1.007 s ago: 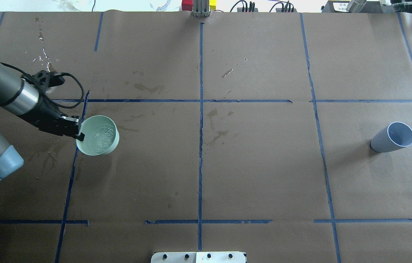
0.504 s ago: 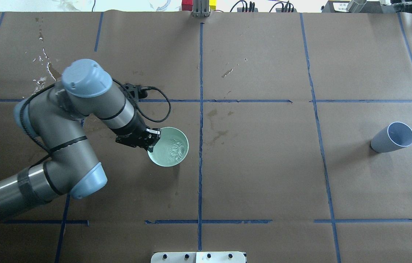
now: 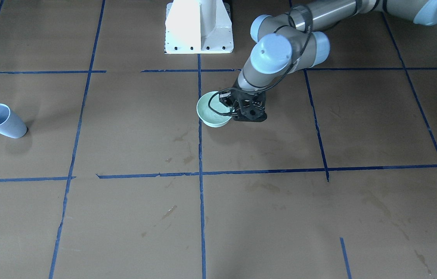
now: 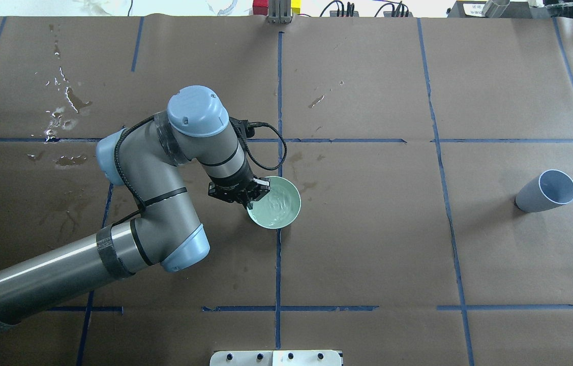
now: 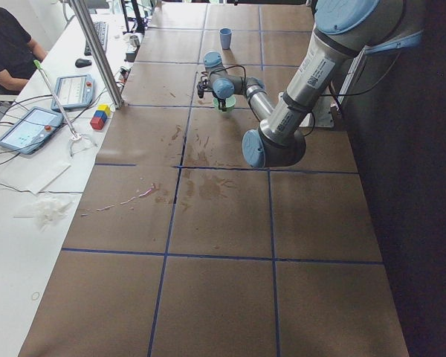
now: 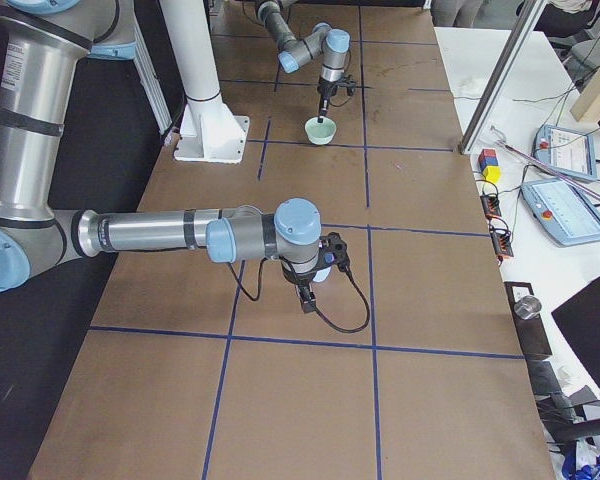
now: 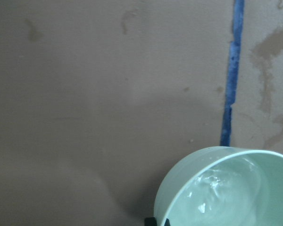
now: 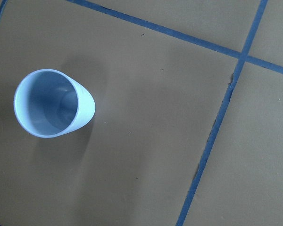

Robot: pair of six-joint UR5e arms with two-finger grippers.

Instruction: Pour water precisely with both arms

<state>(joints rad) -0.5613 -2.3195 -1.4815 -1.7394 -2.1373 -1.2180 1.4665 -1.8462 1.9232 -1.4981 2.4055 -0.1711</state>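
Note:
My left gripper [image 4: 251, 197] is shut on the near-left rim of a pale green bowl [image 4: 277, 203], held close to the table's centre line. Clear water [image 4: 278, 199] ripples inside the bowl [image 7: 226, 188]. In the front-facing view the same gripper [image 3: 230, 110] pinches the bowl [image 3: 210, 110] from that view's right. A blue-grey cup [image 4: 545, 190] stands empty at the far right, also seen below the right wrist camera as the cup [image 8: 54, 103]. My right gripper [image 6: 305, 298] shows only in the exterior right view, pointing down; I cannot tell whether it is open or shut.
Spilled water [image 4: 62, 109] glistens on the brown paper at the far left. The white pedestal [image 3: 199, 27] stands at the robot's edge. Blue tape lines grid the table. Tablets [image 6: 550, 205] and a seated person [image 5: 7, 44] are beside the far edge.
My left arm has carried the bowl rightward, from the table's left part to the centre line. The water in it sloshes. The cup has not moved.

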